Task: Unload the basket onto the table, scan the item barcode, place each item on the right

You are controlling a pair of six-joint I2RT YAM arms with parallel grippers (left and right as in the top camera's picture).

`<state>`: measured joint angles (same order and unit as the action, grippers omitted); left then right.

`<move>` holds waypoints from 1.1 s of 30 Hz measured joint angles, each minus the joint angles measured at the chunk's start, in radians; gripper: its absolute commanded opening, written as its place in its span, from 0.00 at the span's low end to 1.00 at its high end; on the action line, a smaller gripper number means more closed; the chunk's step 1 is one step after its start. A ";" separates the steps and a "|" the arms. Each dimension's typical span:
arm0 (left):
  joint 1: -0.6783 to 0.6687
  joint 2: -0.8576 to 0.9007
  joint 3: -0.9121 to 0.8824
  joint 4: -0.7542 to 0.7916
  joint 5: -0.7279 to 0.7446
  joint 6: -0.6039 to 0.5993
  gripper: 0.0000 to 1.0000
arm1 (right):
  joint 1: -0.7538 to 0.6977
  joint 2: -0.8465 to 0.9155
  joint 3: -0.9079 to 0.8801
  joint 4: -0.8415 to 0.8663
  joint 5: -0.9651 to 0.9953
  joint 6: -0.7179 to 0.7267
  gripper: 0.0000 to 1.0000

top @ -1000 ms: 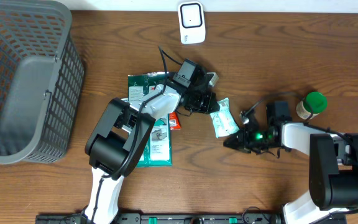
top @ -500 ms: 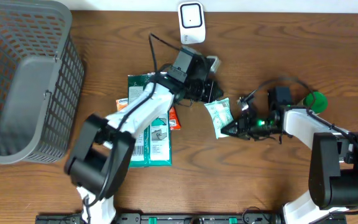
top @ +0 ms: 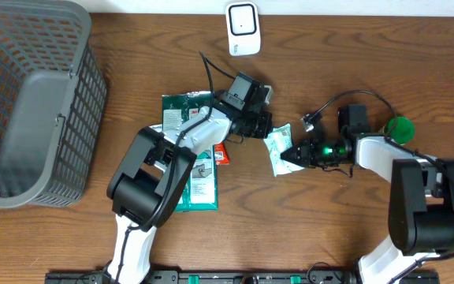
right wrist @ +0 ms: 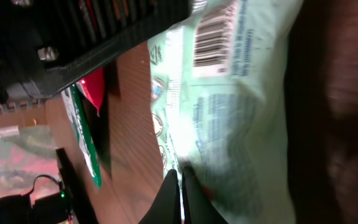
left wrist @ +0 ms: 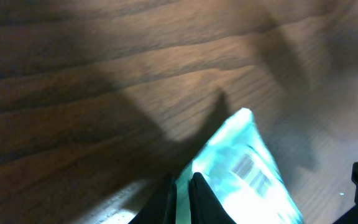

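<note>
Brown wooden table [top: 329, 229]. Clamped on the pouch [top: 280, 150] from either side: left gripper [left wrist: 182, 184], right gripper [right wrist: 179, 178]. Barcode [right wrist: 213, 34] shown by right wrist view, not overhead.

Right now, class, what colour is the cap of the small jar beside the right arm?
Bright green cap, best seen in the overhead view.

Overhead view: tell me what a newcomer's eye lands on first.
The pale green packet at mid-table, pinched from both sides by the left gripper and the right gripper. The right wrist view shows its barcode close up. Next come the big grey mesh basket at the far left and the small white device at the table's top edge.
</note>
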<state>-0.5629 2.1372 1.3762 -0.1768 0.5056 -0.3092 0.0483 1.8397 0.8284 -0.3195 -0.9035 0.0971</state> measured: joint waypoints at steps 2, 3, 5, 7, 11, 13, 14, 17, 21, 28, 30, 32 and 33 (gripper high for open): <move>0.000 0.003 0.000 -0.006 -0.007 0.000 0.10 | 0.012 0.011 0.000 -0.001 -0.006 -0.007 0.01; 0.000 0.003 0.000 -0.009 -0.011 0.000 0.10 | 0.018 0.016 0.002 -0.015 -0.010 -0.013 0.01; 0.000 0.003 0.000 -0.011 -0.015 0.000 0.10 | 0.028 0.019 0.006 -0.053 -0.001 -0.022 0.01; 0.000 0.003 0.000 -0.012 -0.016 0.000 0.10 | 0.035 0.019 0.008 -0.084 0.010 -0.027 0.01; 0.000 0.003 0.000 -0.014 -0.016 0.002 0.11 | 0.045 0.020 0.006 -0.118 0.025 -0.038 0.05; 0.004 0.002 0.000 -0.017 -0.016 0.004 0.10 | 0.045 0.020 0.012 -0.127 0.016 -0.043 0.16; 0.007 -0.002 0.000 -0.018 -0.016 0.004 0.11 | 0.045 0.020 0.020 -0.140 0.005 -0.047 0.19; 0.028 -0.052 0.000 -0.027 -0.019 0.004 0.12 | 0.044 0.018 0.088 -0.222 -0.003 -0.055 0.47; 0.050 -0.208 0.000 -0.081 -0.019 0.003 0.12 | 0.044 -0.031 0.242 -0.392 0.032 -0.113 0.60; 0.006 -0.245 0.011 -0.201 -0.014 -0.005 0.12 | 0.002 -0.072 0.401 -0.511 0.216 -0.154 0.66; -0.013 -0.217 0.010 -0.222 -0.014 -0.005 0.12 | -0.025 -0.072 0.401 -0.517 0.247 -0.172 0.61; -0.036 -0.180 0.009 -0.248 -0.014 -0.005 0.12 | -0.045 -0.072 0.401 -0.517 0.267 -0.183 0.57; -0.042 -0.167 0.009 -0.251 -0.014 -0.005 0.12 | -0.052 -0.072 0.401 -0.517 0.280 -0.187 0.54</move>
<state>-0.6052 1.9701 1.3849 -0.4282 0.4915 -0.3141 -0.0036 1.7679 1.2293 -0.8368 -0.6231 -0.0895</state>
